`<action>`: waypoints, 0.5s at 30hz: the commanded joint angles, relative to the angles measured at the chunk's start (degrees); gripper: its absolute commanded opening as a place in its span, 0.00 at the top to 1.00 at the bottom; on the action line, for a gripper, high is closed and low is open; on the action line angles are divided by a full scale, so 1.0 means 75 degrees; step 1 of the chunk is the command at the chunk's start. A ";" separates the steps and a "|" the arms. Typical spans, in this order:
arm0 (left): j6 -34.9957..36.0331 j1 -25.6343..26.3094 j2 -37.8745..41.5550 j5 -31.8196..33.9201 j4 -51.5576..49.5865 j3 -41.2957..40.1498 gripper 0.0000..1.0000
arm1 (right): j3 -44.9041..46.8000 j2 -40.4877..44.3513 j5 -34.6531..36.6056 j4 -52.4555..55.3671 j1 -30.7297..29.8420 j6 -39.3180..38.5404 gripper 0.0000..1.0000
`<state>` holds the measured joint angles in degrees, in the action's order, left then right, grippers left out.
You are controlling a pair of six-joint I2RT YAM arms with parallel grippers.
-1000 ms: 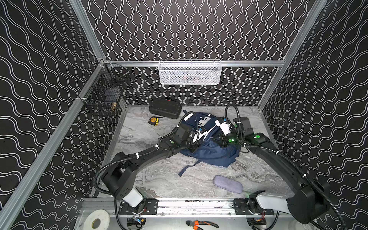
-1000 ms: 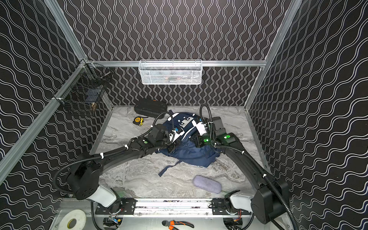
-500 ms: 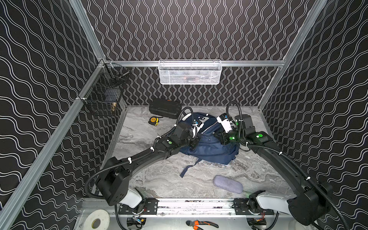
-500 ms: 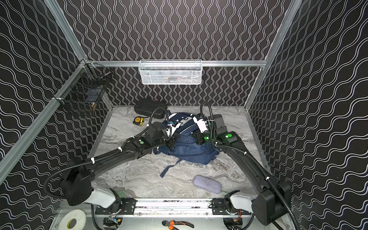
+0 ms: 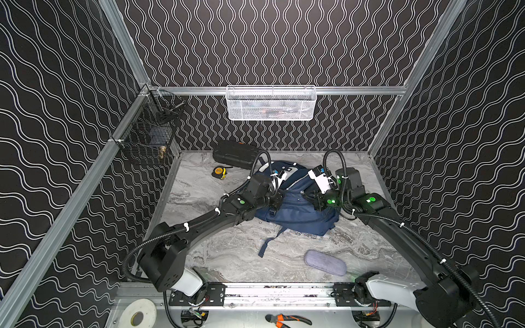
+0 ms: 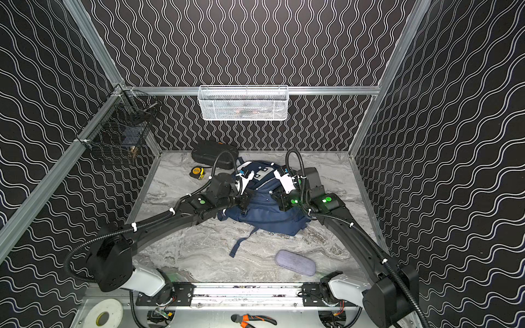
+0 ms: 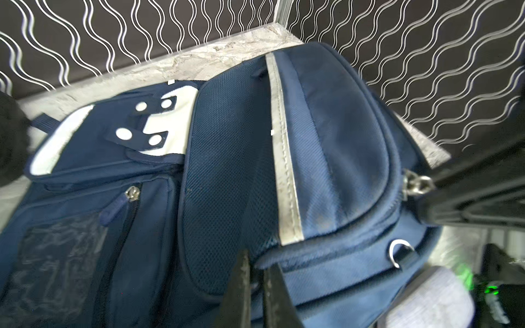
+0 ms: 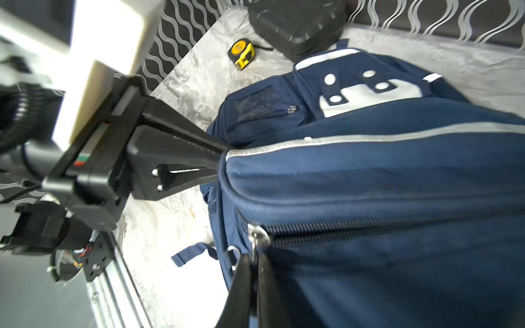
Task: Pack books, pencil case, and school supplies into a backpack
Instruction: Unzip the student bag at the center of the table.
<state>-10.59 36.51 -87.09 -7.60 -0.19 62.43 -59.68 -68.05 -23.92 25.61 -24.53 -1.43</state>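
Note:
The navy backpack (image 5: 295, 215) (image 6: 264, 215) lies mid-table between both arms, white patch toward the back wall. My left gripper (image 7: 257, 262) (image 5: 279, 196) is shut on a piped fabric edge of the backpack (image 7: 312, 170). My right gripper (image 8: 252, 257) (image 5: 308, 196) is shut on the metal zip pull (image 8: 257, 238) of a long zipper whose teeth (image 8: 369, 227) look parted beyond the slider. The grey-lavender pencil case (image 5: 325, 262) (image 6: 295, 262) lies alone on the table at the front right. The books and school supplies are out of view.
A black ribbed hard case (image 5: 235, 153) and a yellow tape measure (image 5: 219, 172) sit at the back left. A white mesh basket (image 5: 271, 103) hangs on the back wall and a black wire basket (image 5: 147, 136) on the left wall. A loose strap (image 5: 267, 244) trails forward.
The left gripper has hardly moved on the backpack, and the right one has edged slightly toward the front, sliding leftward along the zipper. Both grips stay shut. The pencil case has not moved.

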 commanded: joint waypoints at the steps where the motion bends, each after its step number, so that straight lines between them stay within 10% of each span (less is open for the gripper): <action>1: -0.0701 -0.0154 -0.0144 0.0579 0.0625 0.0278 1.00 | 0.0070 0.0178 -0.0323 0.0162 -0.0022 -0.0113 1.00; 15: -0.0547 0.0792 -0.0095 -0.1007 0.1732 0.0232 1.00 | -0.0363 -0.0927 -0.0374 -0.0420 -0.0520 0.0532 1.00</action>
<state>-12.36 41.82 -88.90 -8.21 0.80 64.14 -61.25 -73.63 -24.25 24.53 -28.01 2.17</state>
